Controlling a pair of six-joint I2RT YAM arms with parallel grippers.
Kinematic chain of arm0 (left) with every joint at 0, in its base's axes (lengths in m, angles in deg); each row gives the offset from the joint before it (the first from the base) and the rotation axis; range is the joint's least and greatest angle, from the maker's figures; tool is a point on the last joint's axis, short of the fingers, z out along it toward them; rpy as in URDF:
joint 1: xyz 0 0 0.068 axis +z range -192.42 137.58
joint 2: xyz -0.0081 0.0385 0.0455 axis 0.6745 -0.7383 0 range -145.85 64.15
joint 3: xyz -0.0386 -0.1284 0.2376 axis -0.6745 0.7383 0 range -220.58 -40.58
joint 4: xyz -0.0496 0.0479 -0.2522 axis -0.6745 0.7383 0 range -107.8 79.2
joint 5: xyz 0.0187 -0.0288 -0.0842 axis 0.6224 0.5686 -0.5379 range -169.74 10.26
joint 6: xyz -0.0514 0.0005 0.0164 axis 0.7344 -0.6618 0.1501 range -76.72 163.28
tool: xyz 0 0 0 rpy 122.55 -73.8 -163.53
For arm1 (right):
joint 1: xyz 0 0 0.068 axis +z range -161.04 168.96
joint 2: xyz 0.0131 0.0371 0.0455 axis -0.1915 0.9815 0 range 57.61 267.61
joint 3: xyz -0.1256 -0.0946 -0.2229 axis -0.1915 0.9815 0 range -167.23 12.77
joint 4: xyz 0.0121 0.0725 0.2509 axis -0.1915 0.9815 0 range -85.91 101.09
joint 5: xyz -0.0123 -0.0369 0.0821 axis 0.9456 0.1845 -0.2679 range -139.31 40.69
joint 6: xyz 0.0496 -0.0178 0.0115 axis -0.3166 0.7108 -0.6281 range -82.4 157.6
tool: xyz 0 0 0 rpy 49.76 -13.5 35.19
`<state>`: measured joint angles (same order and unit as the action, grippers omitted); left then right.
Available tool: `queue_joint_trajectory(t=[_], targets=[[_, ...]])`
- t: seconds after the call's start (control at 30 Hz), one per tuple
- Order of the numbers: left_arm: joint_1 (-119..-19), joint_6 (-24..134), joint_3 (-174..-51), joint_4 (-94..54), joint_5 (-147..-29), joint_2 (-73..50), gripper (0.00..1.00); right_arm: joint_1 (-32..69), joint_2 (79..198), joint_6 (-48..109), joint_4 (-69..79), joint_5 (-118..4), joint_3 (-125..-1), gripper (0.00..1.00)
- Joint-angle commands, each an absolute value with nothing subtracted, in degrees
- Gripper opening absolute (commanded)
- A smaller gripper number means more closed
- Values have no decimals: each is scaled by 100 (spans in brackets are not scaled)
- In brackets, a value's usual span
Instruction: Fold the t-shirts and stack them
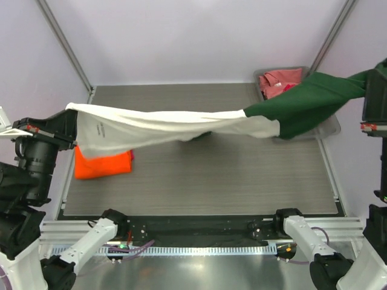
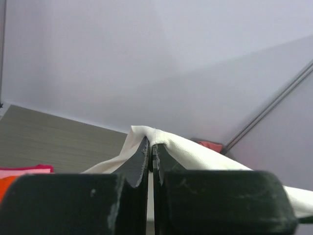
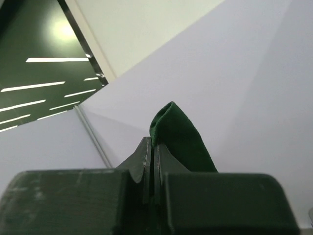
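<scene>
A cream t-shirt (image 1: 163, 128) with a dark green sleeve (image 1: 308, 103) hangs stretched across the table, held up at both ends. My left gripper (image 1: 71, 109) is shut on its cream hem (image 2: 161, 139) at the left. At the far right my right gripper (image 1: 376, 74) is shut on the green sleeve (image 3: 178, 137), raised high. The middle of the shirt sags toward the table. A folded orange t-shirt (image 1: 103, 164) lies on the table at the left, partly under the cream cloth. A salmon-red t-shirt (image 1: 279, 81) lies in the tray at the back right.
A grey tray (image 1: 329, 128) stands at the back right, mostly hidden by the green sleeve. The grey table (image 1: 211, 175) is walled by white panels and slanted metal posts (image 1: 66, 45). A pink cloth edge (image 2: 24, 170) shows low in the left wrist view.
</scene>
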<state>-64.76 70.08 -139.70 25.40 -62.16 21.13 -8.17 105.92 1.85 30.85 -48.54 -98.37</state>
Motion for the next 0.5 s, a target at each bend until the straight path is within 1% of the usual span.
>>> queue_joint_trajectory(t=[0.0, 0.1, 0.13, 0.27, 0.3, 0.37, 0.4, 0.43, 0.47], targets=[[-6448, 7113, -13701, 2606, -6199, 1573, 0, -832, 11086, 271, 2949, -5204, -10096, 1], [-6448, 7561, -13289, 2571, -6163, 1240, 0, -832, 11508, 113, 2949, -5396, -10079, 1], [-6439, 7701, -12887, 2510, -6216, 1169, 0, -832, 11622, 69, 2940, -5449, -9887, 1], [-6439, 8229, -12024, 1852, -6410, 730, 0, -823, 12351, -90, 2808, -5862, -9166, 1], [-6439, 8369, -11926, 1737, -6357, 642, 0, -832, 12700, -151, 2730, -5941, -9043, 1], [-6421, 8476, -11828, 1369, -6234, 256, 0, -814, 13045, -257, 2537, -6161, -8787, 1], [-6395, 8520, -11880, 1262, -6208, 63, 0, -823, 13473, -309, 2388, -6240, -8804, 1], [-6247, 8555, -12003, 1183, -6277, -313, 0, -823, 13686, -388, 2369, -6398, -9092, 1], [-6132, 8573, -12413, 1086, -6391, -578, 0, -823, 13967, -424, 2386, -6469, -9356, 1]])
